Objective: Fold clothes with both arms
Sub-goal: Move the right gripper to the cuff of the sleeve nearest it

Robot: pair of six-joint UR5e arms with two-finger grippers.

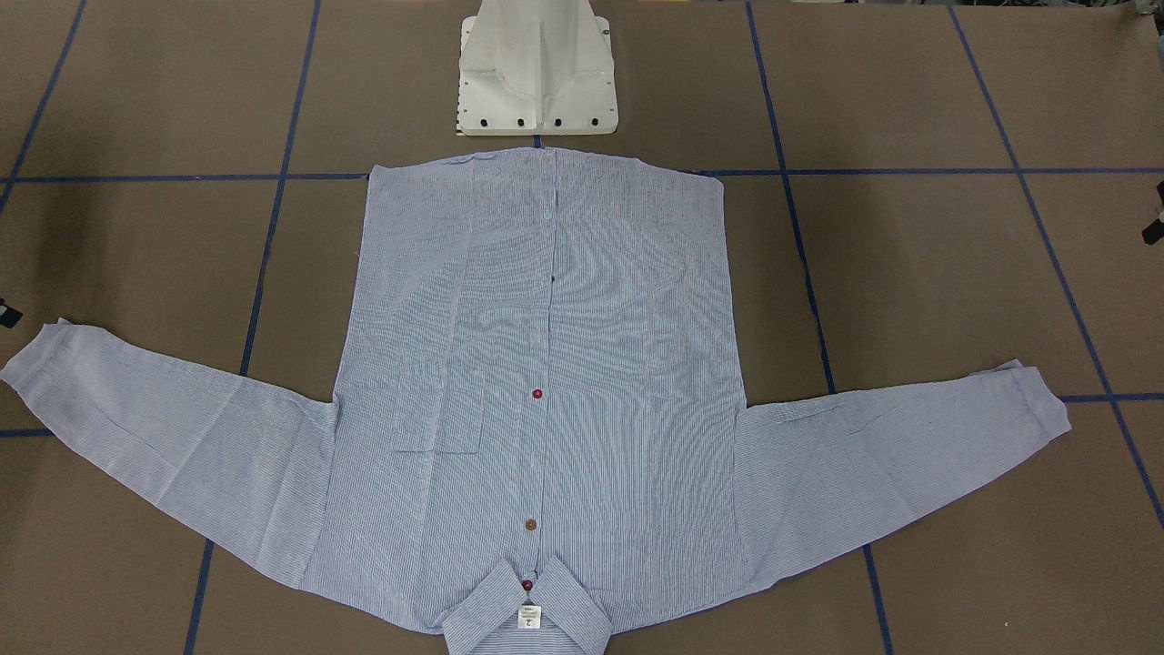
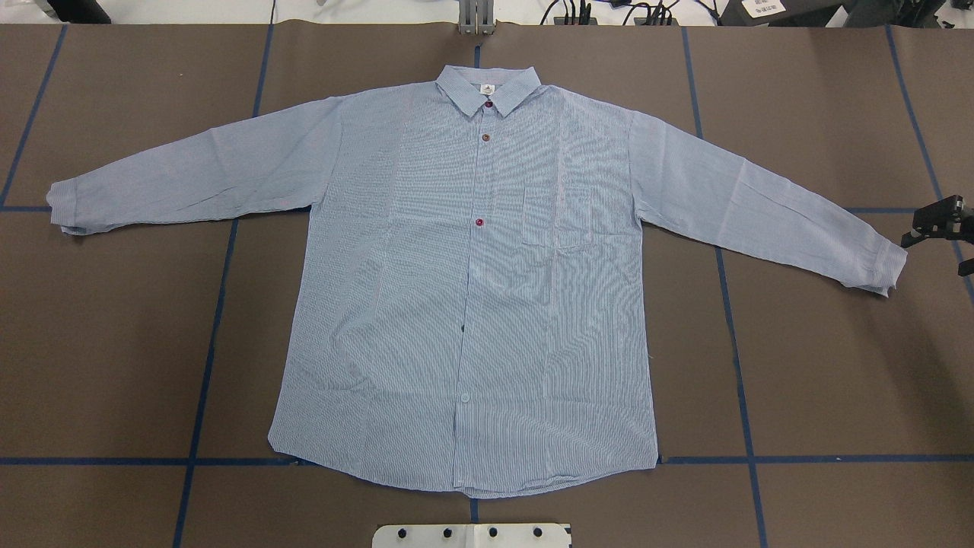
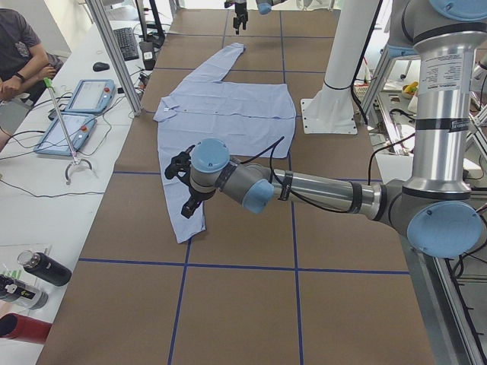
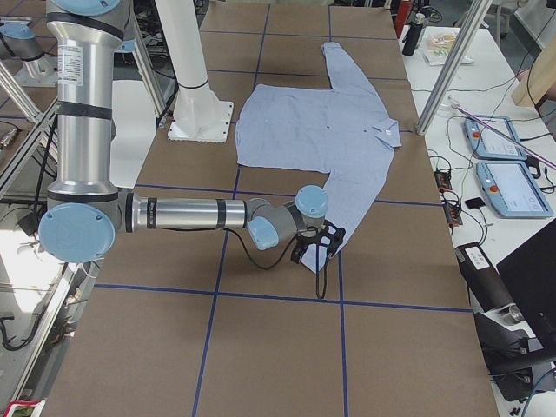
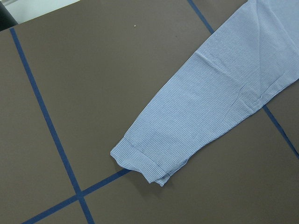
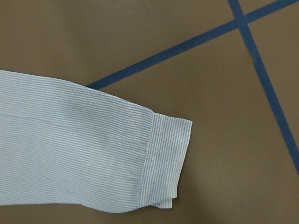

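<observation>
The light blue striped shirt (image 2: pixel 472 289) lies flat and front up on the brown table, collar (image 2: pixel 487 85) at the far edge, both sleeves spread out sideways. My right gripper (image 2: pixel 937 221) hovers just beyond the right cuff (image 2: pixel 883 262), half cut off by the view's edge, its jaws open. The right wrist view looks down on that cuff (image 6: pixel 166 154). My left gripper (image 3: pixel 183 182) hangs over the left sleeve near its cuff (image 5: pixel 145 161). It shows well only from the side, its jaws open.
The white pedestal base (image 1: pixel 538 73) stands at the shirt's hem. Blue tape lines (image 2: pixel 205 342) grid the table. A side table with two teach pendants (image 3: pixel 76 114) and bottles (image 3: pixel 42 268) runs along the collar side, where a person (image 3: pixel 15 53) sits.
</observation>
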